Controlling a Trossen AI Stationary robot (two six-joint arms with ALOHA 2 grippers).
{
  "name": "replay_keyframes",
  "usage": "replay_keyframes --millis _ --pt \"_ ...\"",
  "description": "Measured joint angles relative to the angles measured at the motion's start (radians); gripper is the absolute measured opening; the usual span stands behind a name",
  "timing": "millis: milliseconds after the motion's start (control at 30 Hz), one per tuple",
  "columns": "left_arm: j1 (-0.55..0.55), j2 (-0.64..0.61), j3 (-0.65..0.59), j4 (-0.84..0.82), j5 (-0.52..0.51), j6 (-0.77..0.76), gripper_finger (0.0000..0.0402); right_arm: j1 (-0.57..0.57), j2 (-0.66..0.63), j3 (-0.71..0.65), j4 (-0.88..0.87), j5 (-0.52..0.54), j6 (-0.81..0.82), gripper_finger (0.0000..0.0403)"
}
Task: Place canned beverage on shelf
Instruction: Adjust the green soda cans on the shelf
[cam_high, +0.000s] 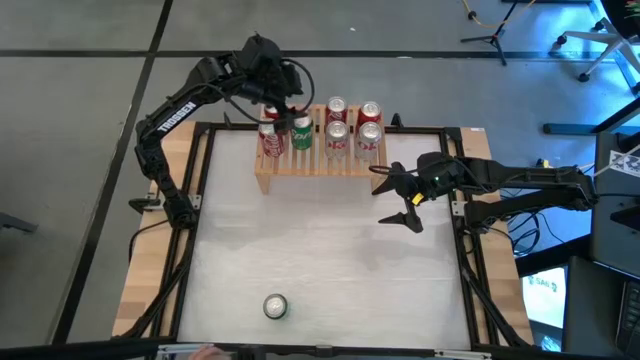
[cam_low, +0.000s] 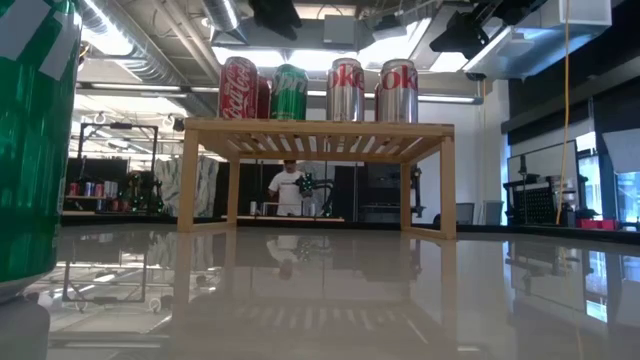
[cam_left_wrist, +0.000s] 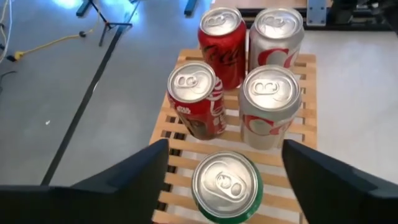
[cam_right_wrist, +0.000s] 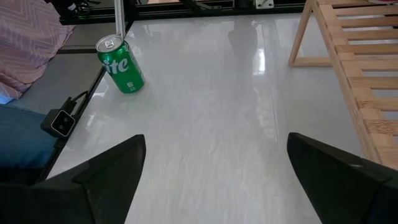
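Note:
The light-wood shelf (cam_high: 312, 162) stands at the table's far side with several cans upright on its slats: red (cam_left_wrist: 196, 99), silver (cam_left_wrist: 268, 106) and one green can (cam_left_wrist: 227, 186) near its left end. My left gripper (cam_high: 288, 108) hangs open over that green can. In the left wrist view its fingers stand on either side of the can with a gap on each side. My right gripper (cam_high: 400, 195) waits open above the table's right half. Another green can (cam_high: 275, 306) stands upright near the table's near edge.
The white table top (cam_high: 320, 240) lies bare between the shelf and the near green can (cam_right_wrist: 121, 64). Dark frame rails (cam_high: 195, 200) run along the table's sides. A person (cam_low: 288, 185) stands far off in the room behind.

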Motion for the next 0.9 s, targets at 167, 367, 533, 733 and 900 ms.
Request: replay_keyframes --millis 167,367,533,733,900 --pt "-0.005 0.000 -0.001 -0.027 -0.034 0.018 0.0354 0.000 0.000 0.000 0.000 0.000 0.000 0.0386" --pt "-0.040 0.000 -0.001 -0.025 -0.072 0.047 0.0369 0.000 0.000 0.000 0.000 0.000 0.000 0.0386" --pt "-0.077 0.000 -0.017 -0.019 -0.130 0.058 0.0369 0.000 0.000 0.000 0.000 0.000 0.000 0.0386" --pt "-0.091 0.000 -0.071 -0.023 -0.106 0.072 0.0367 0.000 0.000 0.000 0.000 0.000 0.000 0.0386" --pt "-0.068 0.001 -0.096 -0.022 -0.091 0.071 0.0366 0.000 0.000 0.000 0.000 0.000 0.000 0.0386"
